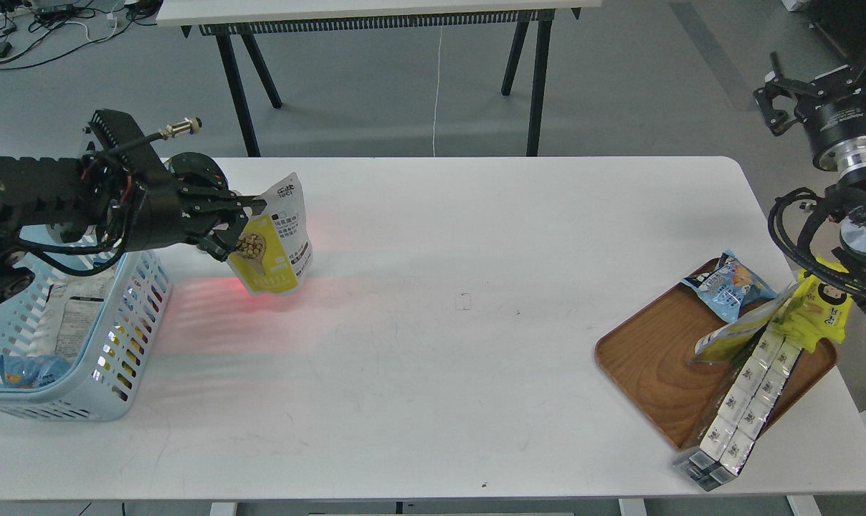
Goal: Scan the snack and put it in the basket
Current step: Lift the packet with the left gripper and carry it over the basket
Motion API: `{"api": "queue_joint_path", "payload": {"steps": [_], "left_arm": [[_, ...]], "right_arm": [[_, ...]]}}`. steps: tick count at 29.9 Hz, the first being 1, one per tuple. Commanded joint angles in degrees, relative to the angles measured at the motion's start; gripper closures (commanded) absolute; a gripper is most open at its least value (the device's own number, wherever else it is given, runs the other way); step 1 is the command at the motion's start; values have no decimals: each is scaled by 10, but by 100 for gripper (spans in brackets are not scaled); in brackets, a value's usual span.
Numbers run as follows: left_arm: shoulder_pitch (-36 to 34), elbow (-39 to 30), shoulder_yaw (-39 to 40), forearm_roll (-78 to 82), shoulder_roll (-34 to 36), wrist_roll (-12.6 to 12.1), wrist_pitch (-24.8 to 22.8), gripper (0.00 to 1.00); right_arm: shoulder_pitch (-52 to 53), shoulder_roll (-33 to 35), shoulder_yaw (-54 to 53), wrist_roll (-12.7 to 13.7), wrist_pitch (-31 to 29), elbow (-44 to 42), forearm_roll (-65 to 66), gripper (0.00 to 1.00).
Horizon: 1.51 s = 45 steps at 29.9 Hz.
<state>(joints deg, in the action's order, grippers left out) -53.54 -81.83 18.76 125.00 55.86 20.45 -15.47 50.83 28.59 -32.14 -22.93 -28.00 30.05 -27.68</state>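
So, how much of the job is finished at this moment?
In hand: the left pincer grips the small yellow stand-up pouch above the white table, over a red glow, beside the light blue slotted plastic basket. Whether it was scanned is not visible. Left: lowering it into the basket and releasing.

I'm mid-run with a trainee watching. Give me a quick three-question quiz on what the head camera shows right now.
1. True or false: the snack already lies inside the basket.
2. What grips the snack? A) left gripper B) right gripper C) nothing
3. Fill in: the blue snack bag rests on the wooden ____.

Key:
1. False; the pouch hangs above the white table, right of the basket.
2. A
3. tray
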Motion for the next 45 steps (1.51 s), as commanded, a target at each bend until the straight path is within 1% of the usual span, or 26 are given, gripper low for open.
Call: {"api": "queue_joint_path", "payload": {"steps": [1, 15, 20, 23, 26, 32, 36, 41, 45], "left_arm": [[-1, 3, 0, 0, 0, 1, 0, 100], [-1, 3, 0, 0, 0, -1, 0, 100], [-3, -11, 9, 0, 14, 1, 1, 100], [-2, -42, 35, 0, 41, 4, -1, 100], [-2, -66, 38, 0, 72, 12, -1, 100], [-2, -99, 51, -5, 142, 18, 10, 100], [-4, -111, 55, -34, 193, 35, 29, 100], [-4, -111, 74, -58, 230, 55, 33, 100], [-4, -109, 73, -99, 264, 57, 33, 100]], "right_arm": [[0, 2, 0, 0, 0, 0, 0, 1], [1, 2, 0, 0, 0, 2, 0, 1], [2, 3, 0, 0, 0, 1, 0, 1], [3, 2, 1, 0, 0, -1, 0, 1], [3, 2, 0, 0, 0, 0, 0, 1], [1, 1, 1, -1, 0, 1, 0, 1], [2, 2, 0, -1, 0, 1, 0, 1], [3, 2, 0, -1, 0, 1, 0, 1], [4, 2, 0, -1, 0, 1, 0, 1]]}}
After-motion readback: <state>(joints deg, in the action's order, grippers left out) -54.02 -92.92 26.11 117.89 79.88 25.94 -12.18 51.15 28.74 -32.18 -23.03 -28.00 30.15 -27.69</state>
